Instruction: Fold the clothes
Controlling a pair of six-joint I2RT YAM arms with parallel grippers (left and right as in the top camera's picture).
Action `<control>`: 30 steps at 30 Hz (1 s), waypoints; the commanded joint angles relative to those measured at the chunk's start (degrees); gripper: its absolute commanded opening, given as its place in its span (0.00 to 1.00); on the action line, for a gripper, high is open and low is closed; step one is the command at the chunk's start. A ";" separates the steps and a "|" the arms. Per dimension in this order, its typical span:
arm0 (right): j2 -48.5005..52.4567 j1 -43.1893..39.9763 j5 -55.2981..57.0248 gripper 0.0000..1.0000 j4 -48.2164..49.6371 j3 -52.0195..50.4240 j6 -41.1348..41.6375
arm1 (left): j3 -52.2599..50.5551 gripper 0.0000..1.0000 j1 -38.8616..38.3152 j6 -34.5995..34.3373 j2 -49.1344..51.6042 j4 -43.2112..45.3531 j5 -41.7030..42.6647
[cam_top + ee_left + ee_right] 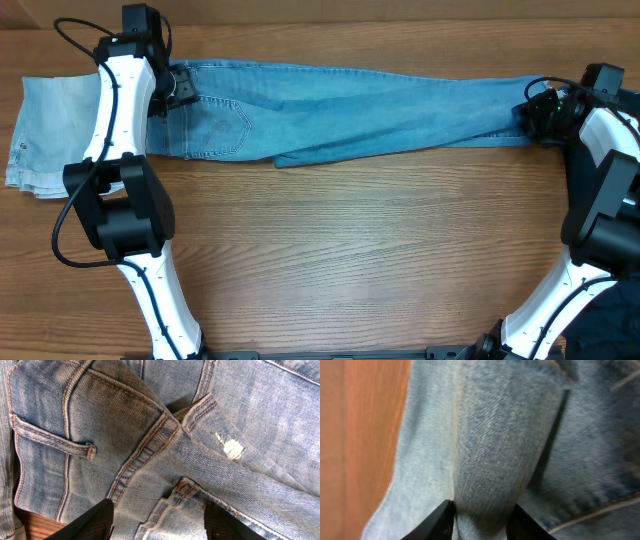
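Faded jeans point(350, 105) stretched across wooden table point(350, 250), left gripper point(157, 520) jaws apart over waistband, right gripper point(482, 520) closing on a leg fold, paler denim piece point(55, 135) beside the waistband

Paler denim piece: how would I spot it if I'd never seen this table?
In the overhead view, find the wooden table and the long blue jeans stretched across its upper part. Follow them to their waist end on the left; the paler denim piece lies just beyond it. It is short, squarish and almost whitish, unlike the long, bluer jeans.
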 commanded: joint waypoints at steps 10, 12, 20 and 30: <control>-2.49 -2.19 1.62 0.26 -2.91 -0.13 -4.52 | 0.35 0.62 -0.33 1.11 -1.22 -0.17 -0.98; -2.47 -2.29 1.66 0.27 -3.39 -0.13 -4.48 | 0.35 0.62 -0.33 1.11 -1.22 -0.17 -0.98; -2.47 -1.97 0.70 0.33 -1.16 -4.42 6.29 | 0.35 0.63 -0.33 1.11 -1.22 0.28 -0.98; -2.99 1.20 -4.39 0.33 7.34 -6.78 3.74 | 0.35 0.63 -0.33 1.11 -1.22 -0.61 -0.98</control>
